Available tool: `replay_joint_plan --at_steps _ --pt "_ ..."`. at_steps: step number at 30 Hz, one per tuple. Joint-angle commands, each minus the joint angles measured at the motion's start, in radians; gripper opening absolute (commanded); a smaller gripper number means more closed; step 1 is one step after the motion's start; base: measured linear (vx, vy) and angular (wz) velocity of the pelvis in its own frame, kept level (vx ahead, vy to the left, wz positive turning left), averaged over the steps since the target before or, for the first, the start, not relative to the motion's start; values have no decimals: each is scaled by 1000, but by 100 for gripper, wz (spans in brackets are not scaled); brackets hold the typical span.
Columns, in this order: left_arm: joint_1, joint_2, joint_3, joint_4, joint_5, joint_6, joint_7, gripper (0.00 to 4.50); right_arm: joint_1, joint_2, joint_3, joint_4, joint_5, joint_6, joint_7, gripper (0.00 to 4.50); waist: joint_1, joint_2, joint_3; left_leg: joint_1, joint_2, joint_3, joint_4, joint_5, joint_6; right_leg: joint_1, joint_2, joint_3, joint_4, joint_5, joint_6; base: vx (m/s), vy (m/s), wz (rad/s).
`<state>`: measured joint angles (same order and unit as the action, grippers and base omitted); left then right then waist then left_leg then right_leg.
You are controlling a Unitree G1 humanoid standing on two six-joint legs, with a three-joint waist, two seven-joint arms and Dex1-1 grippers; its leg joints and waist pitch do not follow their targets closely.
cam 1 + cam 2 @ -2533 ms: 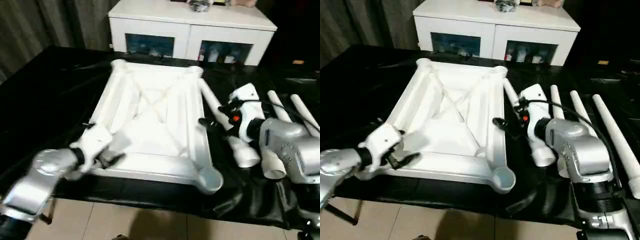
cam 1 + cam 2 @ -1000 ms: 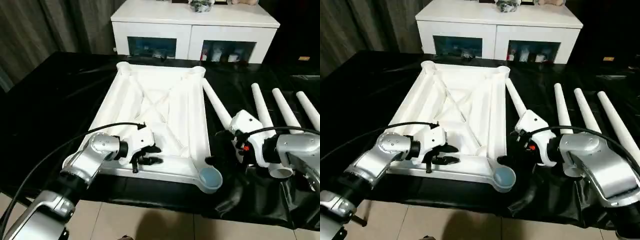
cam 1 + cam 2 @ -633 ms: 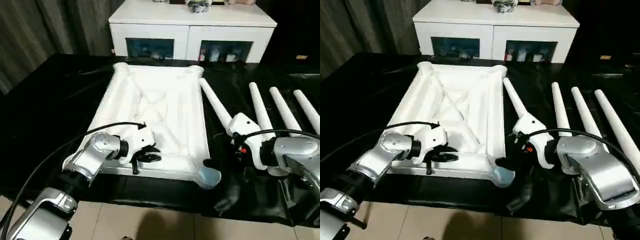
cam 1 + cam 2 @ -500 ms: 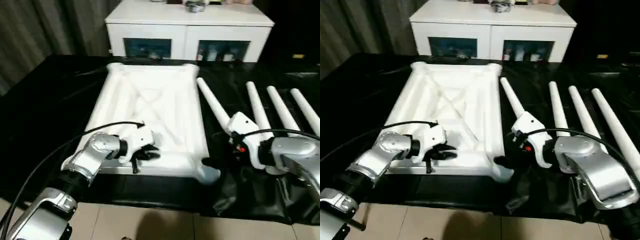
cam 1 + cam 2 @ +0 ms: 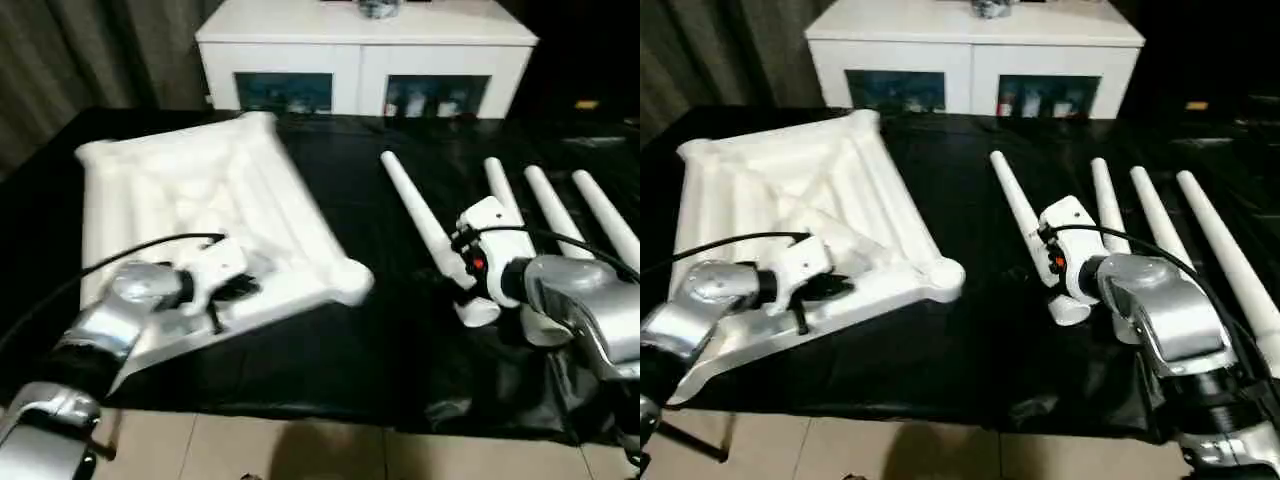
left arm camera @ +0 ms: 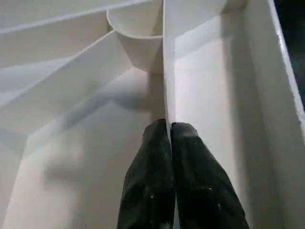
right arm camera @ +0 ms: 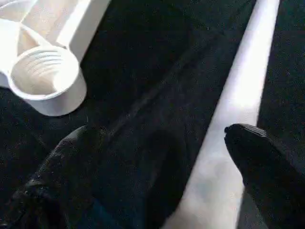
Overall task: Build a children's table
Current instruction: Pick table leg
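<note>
Left gripper (image 6: pixel 169 131) on table top (image 5: pixel 790 190) rib

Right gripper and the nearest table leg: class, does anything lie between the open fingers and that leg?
Nothing visible does. The right gripper is open above the black cover, with the nearest leg lying just inside one finger. Between the fingers there is otherwise bare black cover; the table top's corner socket sits off to the side.

Left gripper (image 6: pixel 169 131) clamped, right gripper (image 7: pixel 162 157) wide.
</note>
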<state>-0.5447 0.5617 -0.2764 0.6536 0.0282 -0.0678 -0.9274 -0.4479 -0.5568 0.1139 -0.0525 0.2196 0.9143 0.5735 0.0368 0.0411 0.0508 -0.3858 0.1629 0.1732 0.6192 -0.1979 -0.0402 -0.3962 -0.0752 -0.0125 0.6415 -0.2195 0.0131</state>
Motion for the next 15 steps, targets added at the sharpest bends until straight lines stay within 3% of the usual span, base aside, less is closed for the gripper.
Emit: replay_joint_plan --at_steps 1,5,7,9,12,15 --pt "8 -17 16 -15 -24 -57 14 3 -28 13 -26 18 -9 14 -21 450 8 -15 -66 24 54 -15 -76 -120 14 43 -59 31 -70 -9 -275 0 0 0" --pt "4 -43 32 -19 -41 -104 20 3 -55 37 -48 65 -10 8 -56 450 22 -20 -69 26 54 -11 -74 -92 12 42 -59 31 -64 36 -274 0 0 0" --pt "-11 -53 62 -26 -84 -80 -28 44 -83 51 -60 113 -14 6 -78 450 29 -21 -70 26 52 -9 -72 -66 14 41 -59 30 -60 68 -277 0 0 0" --pt "-16 -53 78 -36 -103 -72 -41 54 -99 59 -67 139 -17 6 -91 450 33 -27 -72 23 50 -8 -69 -42 20 43 -60 30 -56 94 -279 0 0 0" --pt "-23 -53 102 -57 -129 -61 -48 90 -136 72 -73 201 -27 -1 -113 450 33 -28 -71 22 50 -8 -69 -41 15 43 -58 27 -53 112 -284 0 0 0" --pt "-24 -45 127 -94 -162 -23 -50 96 -192 85 -76 286 -42 -10 -138 450 30 -28 -67 22 48 -7 -70 -57 3 45 -58 27 -55 92 -291 0 0 0"
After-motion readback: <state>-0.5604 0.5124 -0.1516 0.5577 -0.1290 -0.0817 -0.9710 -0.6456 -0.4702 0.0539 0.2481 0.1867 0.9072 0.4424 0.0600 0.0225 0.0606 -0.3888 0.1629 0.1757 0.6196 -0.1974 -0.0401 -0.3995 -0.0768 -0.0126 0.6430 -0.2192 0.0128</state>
